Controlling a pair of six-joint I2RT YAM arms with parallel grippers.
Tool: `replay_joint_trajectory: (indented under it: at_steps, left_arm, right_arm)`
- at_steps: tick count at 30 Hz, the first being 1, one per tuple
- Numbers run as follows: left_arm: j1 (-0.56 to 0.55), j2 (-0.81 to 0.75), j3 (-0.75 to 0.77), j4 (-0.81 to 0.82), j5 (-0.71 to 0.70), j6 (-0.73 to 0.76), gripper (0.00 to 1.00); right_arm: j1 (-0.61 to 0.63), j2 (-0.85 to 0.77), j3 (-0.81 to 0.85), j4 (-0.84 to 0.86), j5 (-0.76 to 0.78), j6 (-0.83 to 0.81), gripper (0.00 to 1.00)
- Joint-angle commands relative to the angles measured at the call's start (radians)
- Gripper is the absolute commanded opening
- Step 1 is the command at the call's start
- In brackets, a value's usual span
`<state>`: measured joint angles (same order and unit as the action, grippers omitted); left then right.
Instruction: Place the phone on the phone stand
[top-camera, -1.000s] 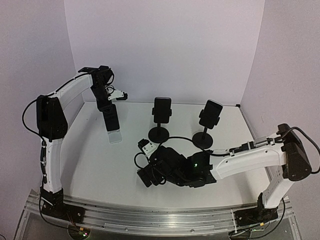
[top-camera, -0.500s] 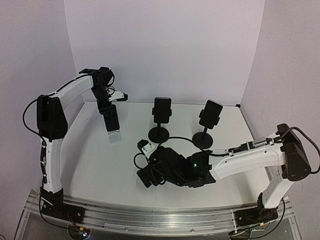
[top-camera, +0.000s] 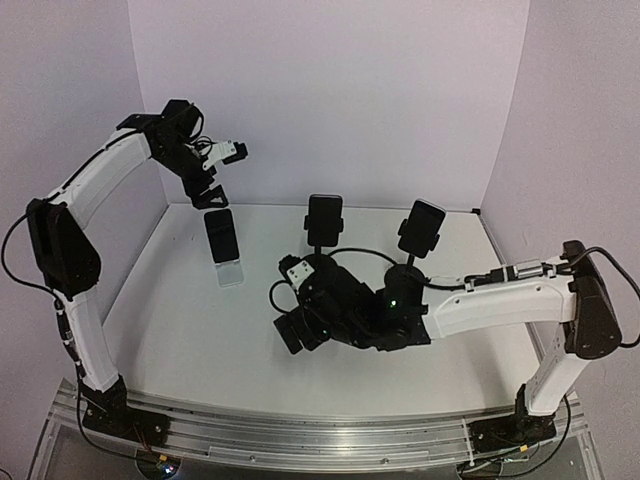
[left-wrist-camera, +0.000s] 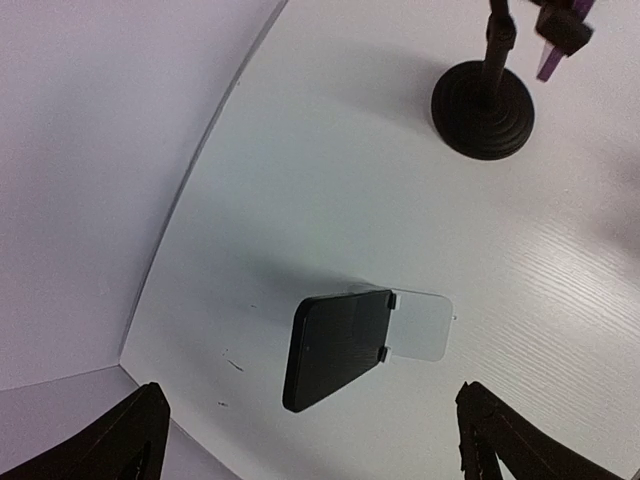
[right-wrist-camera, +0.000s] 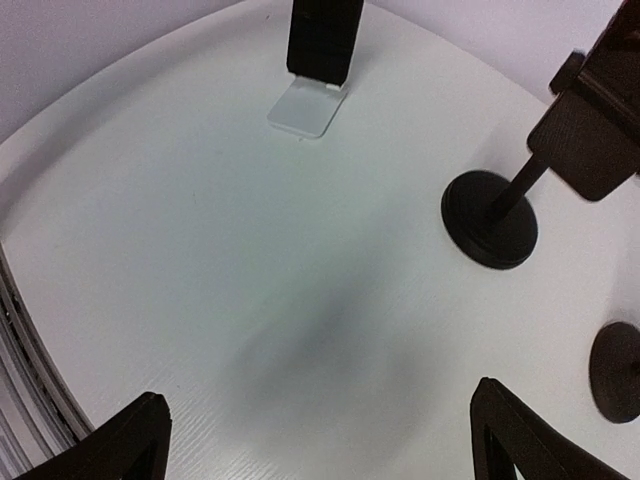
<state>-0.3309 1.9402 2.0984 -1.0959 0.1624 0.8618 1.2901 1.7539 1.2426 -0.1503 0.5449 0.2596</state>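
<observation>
Left fingers (left-wrist-camera: 130, 435) have released and lifted clear, leaving the phone (left-wrist-camera: 335, 345) propped on the white stand (left-wrist-camera: 420, 325) at the tabletop's (left-wrist-camera: 350, 180) left; right fingers (right-wrist-camera: 130, 440) spread, empty; placement looks done.

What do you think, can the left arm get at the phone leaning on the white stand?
Probably yes. The left tool hangs open above the phone on the white stand, nothing between them, and the right arm sits off to the side.

A white tabletop (top-camera: 180, 330) sits between pale lilac walls (top-camera: 330, 100); a metal rail (top-camera: 300, 440) runs along its near edge.
</observation>
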Motion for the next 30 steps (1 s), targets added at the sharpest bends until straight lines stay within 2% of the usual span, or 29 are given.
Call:
replay_joint_trajectory:
  at_steps: [1, 5, 10, 13, 16, 19, 23, 26, 28, 30]
  left_arm:
    - [0.002, -0.237, -0.114, 0.157, 0.138, -0.153, 0.99]
    - [0.002, -0.392, -0.306, 0.344, 0.102, -0.367, 0.99]
    - [0.008, -0.560, -0.502, 0.517, -0.035, -0.612, 1.00]
    - [0.091, -0.641, -0.609, 0.564, -0.049, -0.782, 1.00]
    - [0.202, -0.708, -0.737, 0.576, -0.031, -0.911, 1.00]
    - [0.240, -0.798, -0.882, 0.618, -0.045, -0.956, 1.00]
    - [0.288, -0.889, -1.078, 0.678, -0.078, -1.016, 1.00]
    - [0.293, -0.935, -1.200, 0.761, -0.156, -1.031, 0.99]
    - [0.293, -0.959, -1.279, 0.809, -0.209, -1.055, 1.00]
    - [0.293, -0.980, -1.355, 0.865, -0.236, -1.074, 0.99]
  right_arm:
    - [-0.048, -0.089, 0.283, -0.105, 0.032, -0.079, 0.98]
    - [-0.220, -0.143, 0.404, -0.150, -0.003, -0.074, 0.98]
    - [-0.477, -0.169, 0.569, -0.250, 0.006, -0.089, 0.98]
    - [-0.665, -0.154, 0.646, -0.381, -0.019, -0.079, 0.98]
    - [-0.900, -0.167, 0.630, -0.481, -0.116, -0.031, 0.98]
    - [-1.152, -0.187, 0.574, -0.564, -0.286, 0.040, 0.98]
    - [-1.322, -0.254, 0.391, -0.562, -0.378, 0.002, 0.98]
    - [-1.412, -0.313, 0.169, -0.472, -0.520, -0.085, 0.98]
    - [-1.442, -0.388, 0.011, -0.349, -0.630, -0.139, 0.98]
    - [-1.445, -0.483, -0.183, -0.187, -0.657, -0.180, 0.98]
